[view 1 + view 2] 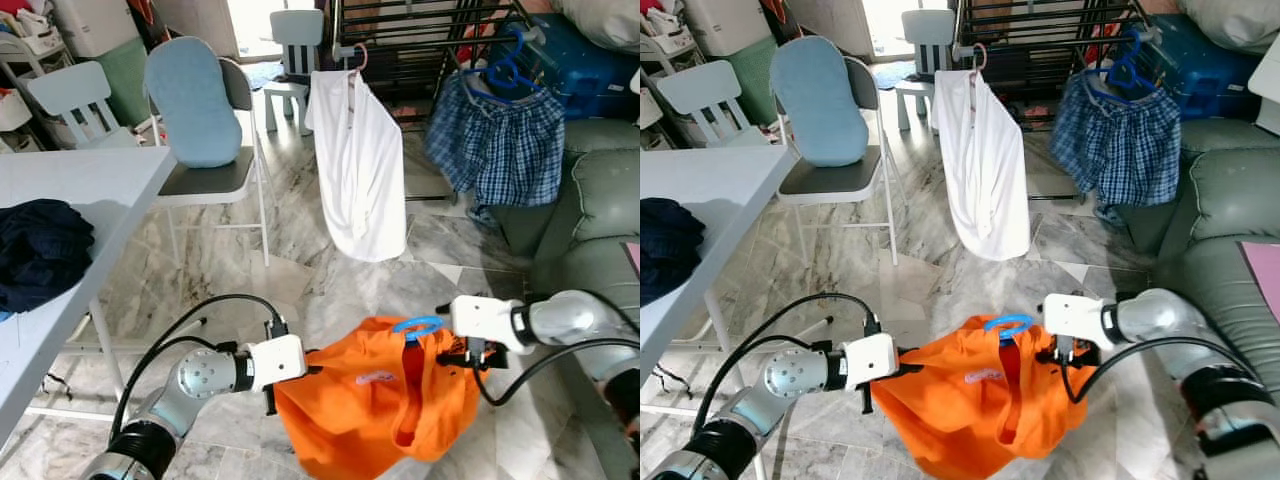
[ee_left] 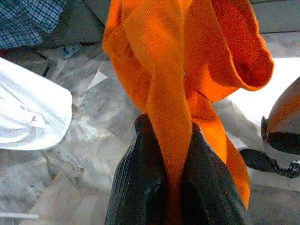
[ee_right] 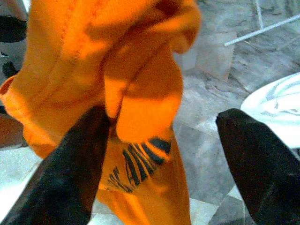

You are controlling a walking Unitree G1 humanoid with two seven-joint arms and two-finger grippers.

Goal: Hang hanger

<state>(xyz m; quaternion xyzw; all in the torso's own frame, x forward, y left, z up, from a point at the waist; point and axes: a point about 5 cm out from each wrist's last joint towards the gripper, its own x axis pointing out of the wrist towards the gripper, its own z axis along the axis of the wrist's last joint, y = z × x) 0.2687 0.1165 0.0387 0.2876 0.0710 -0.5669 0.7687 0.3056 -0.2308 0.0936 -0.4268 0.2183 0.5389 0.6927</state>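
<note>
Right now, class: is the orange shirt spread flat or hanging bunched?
Bunched. The orange shirt sags in folds between the left claw, pinching one edge, and the right claw.

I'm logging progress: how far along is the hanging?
Done: the blue hanger sits in the orange shirt. In hand: the left gripper pinches the shirt; the right gripper is open beside it. Left: hooking it on the rack.

A grey marble floor carries a folding chair with a blue cushion leaning on its seat, two small pale chairs further back, and a white table (a dark garment lies bunched on top).
</note>
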